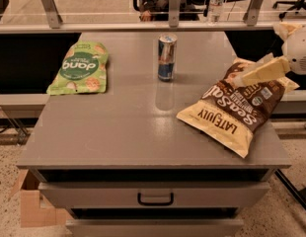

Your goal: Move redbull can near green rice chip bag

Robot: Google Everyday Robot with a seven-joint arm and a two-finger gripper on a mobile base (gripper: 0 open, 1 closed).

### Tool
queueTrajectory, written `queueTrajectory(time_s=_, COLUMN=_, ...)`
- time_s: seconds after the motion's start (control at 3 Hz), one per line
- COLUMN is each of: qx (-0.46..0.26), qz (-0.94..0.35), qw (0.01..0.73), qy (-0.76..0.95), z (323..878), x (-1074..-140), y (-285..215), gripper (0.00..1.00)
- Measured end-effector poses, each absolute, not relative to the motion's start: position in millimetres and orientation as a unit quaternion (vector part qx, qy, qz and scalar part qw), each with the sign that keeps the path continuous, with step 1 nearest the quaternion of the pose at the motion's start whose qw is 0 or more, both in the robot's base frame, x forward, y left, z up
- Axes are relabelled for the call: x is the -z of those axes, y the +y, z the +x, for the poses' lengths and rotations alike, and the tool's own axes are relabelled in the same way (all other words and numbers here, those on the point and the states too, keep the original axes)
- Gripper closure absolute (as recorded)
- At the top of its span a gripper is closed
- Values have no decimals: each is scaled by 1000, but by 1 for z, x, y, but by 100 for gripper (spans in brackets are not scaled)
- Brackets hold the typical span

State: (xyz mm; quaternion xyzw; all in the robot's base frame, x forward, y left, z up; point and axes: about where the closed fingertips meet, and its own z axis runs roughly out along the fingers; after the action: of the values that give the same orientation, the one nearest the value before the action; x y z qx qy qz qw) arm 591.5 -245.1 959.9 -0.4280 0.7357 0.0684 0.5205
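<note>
The pincer (252,75), cream-coloured, reaches in from the right edge on a white arm (297,53). It hangs over the upper part of the yellow-and-brown chip bag (236,108). It is open; whether it touches the bag cannot be told from this angle. It holds nothing that can be seen.

At the far left of the grey counter (118,127) the green rice chip bag (80,67) lies flat near the back left corner, its dark green circle facing up. To its right, in the rear middle of the counter, the redbull can (167,57) stands upright. It is well apart from the green bag, with bare counter between them, and a faint reflection of it shows on the surface in front. Further right the yellow-and-brown chip bag lies slanted, its lower corner close to the front right edge, apart from the can.

Under the counter top is a drawer with a dark handle (155,199). A cardboard box (30,207) sits on the floor at lower left. Behind the counter, past a rail, a clear water bottle (217,1) stands.
</note>
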Motion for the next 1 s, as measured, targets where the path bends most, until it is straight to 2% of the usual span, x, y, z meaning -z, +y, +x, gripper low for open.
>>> queueTrajectory(time_s=0.33, qx=-74, qz=-477, qw=542, qy=687, z=635, x=-950, y=-237, gripper=0)
queueTrajectory(time_s=1.0, qx=-67, qz=-483, qw=550, qy=677, z=643, x=-954, y=-240, gripper=0)
